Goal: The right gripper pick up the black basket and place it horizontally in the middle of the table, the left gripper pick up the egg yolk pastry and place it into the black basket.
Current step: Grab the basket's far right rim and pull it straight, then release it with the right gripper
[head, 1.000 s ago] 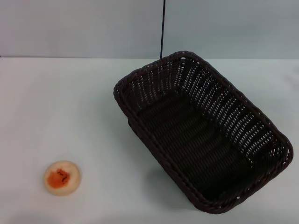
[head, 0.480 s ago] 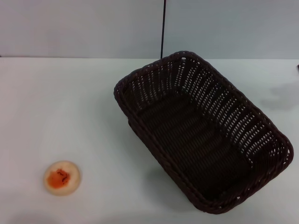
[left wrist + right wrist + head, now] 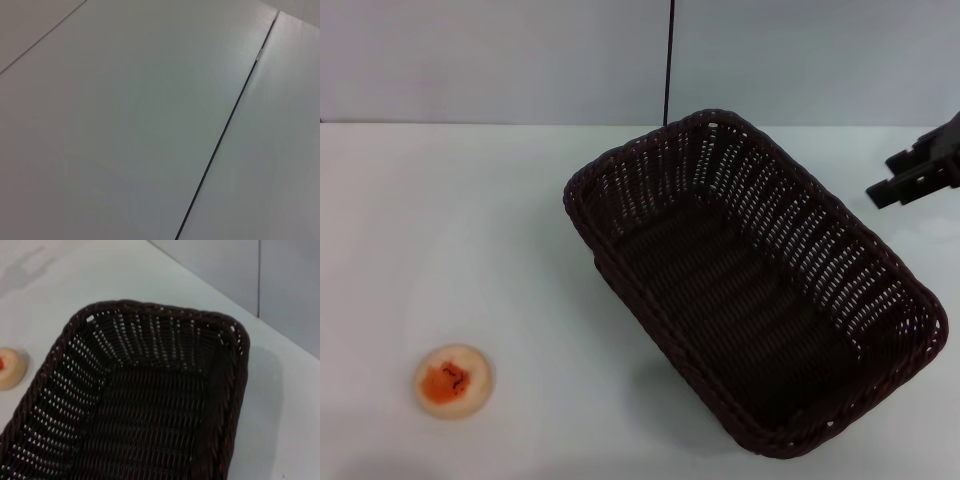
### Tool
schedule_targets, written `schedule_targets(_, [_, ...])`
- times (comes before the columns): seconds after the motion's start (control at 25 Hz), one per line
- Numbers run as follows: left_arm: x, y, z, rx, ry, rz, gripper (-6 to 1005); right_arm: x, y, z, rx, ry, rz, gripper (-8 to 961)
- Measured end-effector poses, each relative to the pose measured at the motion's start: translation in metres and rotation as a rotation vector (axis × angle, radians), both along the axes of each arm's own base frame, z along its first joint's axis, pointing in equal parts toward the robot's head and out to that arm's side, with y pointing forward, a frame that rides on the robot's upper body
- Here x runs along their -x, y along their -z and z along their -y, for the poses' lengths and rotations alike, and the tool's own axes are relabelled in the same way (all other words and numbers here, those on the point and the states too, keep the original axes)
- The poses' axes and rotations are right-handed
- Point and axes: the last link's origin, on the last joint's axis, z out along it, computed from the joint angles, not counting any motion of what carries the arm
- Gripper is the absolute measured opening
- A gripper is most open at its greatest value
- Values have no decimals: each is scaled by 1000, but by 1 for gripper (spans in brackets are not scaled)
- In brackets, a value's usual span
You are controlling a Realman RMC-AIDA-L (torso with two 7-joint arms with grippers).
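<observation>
In the head view the egg yolk pastry (image 3: 453, 381) sits nearest, at about 8 o'clock on the white bench (image 3: 440, 230), alone and well apart from everything else; its orange-red centre faces up. The right wrist view catches only a cut-off sliver of that pastry (image 3: 11, 368) at the picture's edge, beside the basket's long side but not touching it. The black basket (image 3: 750, 275) takes up the 3 to 5 o'clock part of the bench, lying on a diagonal with one short end toward 12 o'clock and the other toward 5 o'clock; nothing lies inside it, and its dark woven floor and open-weave walls show bare in both the head view and the right wrist view, where one short end with its braided rim (image 3: 160, 310) is seen and the rest runs out of the picture. Farther back, at about 2 o'clock, the right claw (image 3: 900, 178) pokes in from the edge of the head view, above the bench beyond the basket's far long side and clear of the rim; its two fingers stand a little apart, holding nothing, and the arm behind it is cut off. Half a second ago that spot showed only a faint shadow on the bench, so the claw has come into sight since; basket and pastry lie where they were. The left claw appears nowhere, and the left wrist view gives only pale flat surfaces crossed by a thin dark line
</observation>
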Motion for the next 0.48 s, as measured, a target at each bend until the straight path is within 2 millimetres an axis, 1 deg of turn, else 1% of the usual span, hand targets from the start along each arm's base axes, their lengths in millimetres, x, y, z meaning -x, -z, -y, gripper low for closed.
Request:
schedule_targets(0.04, [0,0,0,0,-1,2,814,-1,8,-2,9,2,7,601])
schedule_targets(0.08, [0,0,0,0,-1,3,814,-1,11,-2,12,4,8,601])
schedule_targets(0.12, [0,0,0,0,-1,3,814,-1,11,-2,12,4,8,600])
schedule_targets(0.24, [-1,2,-1,6,1,10,814,0,23,-2,31,3,1,600])
schedule_targets(0.28, [-1,2,-1,6,1,10,814,0,23,-2,31,3,1,601])
schedule_targets(0.4, [-1,4,-2,15,5,11,814,2,34,0,49,-7,9,602])
schedule_targets(0.44, [-2,4,-2,16,6,11,814,1,41,1,59,-4,31,599])
schedule_targets(0.48, [-2,4,-3,16,8,12,814,1,41,1,59,-4,31,596])
